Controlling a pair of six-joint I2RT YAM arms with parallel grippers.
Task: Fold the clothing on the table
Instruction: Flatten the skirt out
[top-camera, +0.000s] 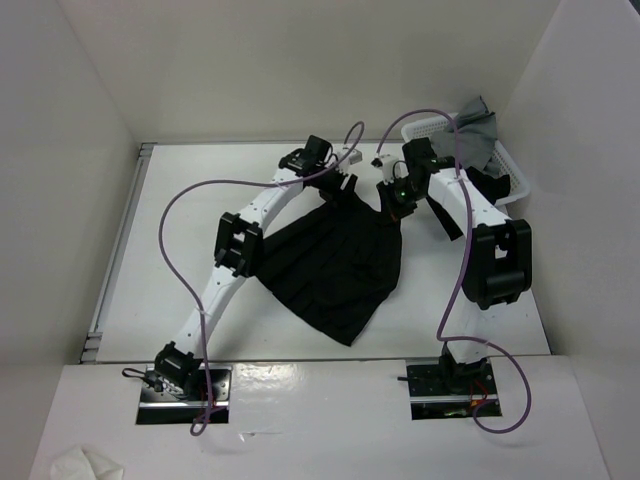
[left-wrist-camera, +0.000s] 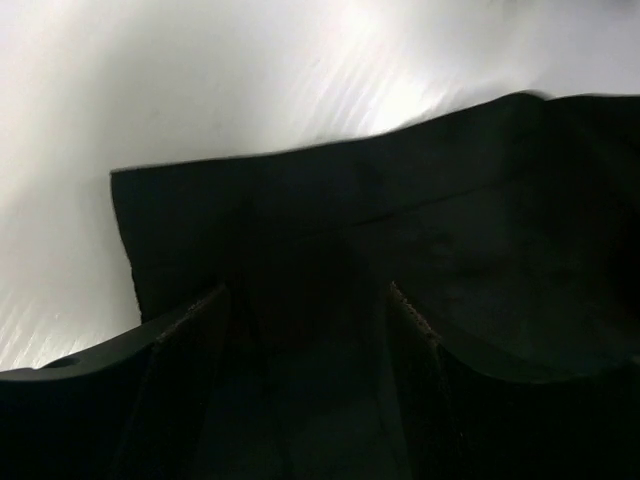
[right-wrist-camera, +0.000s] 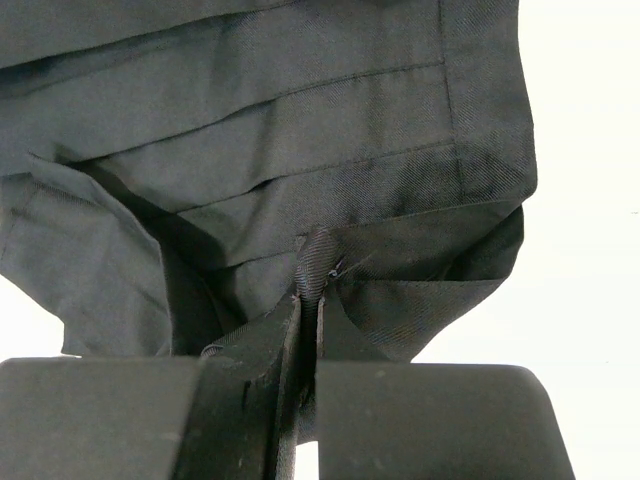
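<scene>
Skirt (top-camera: 335, 270) lies spread on the bench (top-camera: 180, 250), waistband at the far side. The fabric looks thin, limp and light, likely to sag. Right claw (right-wrist-camera: 305, 300) is pinched tight on a waistband corner. Left claw (left-wrist-camera: 305, 300) stands parted over the other end, contact unclear. Waistband corners appear the best hold.

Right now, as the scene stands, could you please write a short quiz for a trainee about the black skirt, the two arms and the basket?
1. True or false: the right end effector is shut on the black pleated skirt of thin fabric.
2. The left end effector is: A) open above the skirt's edge; B) shut on the skirt; C) out of every view.
3. What colour is the cloth draped on the small white mesh basket at the white table's far right?
Key: 1 true; 2 A; 3 grey.
</scene>
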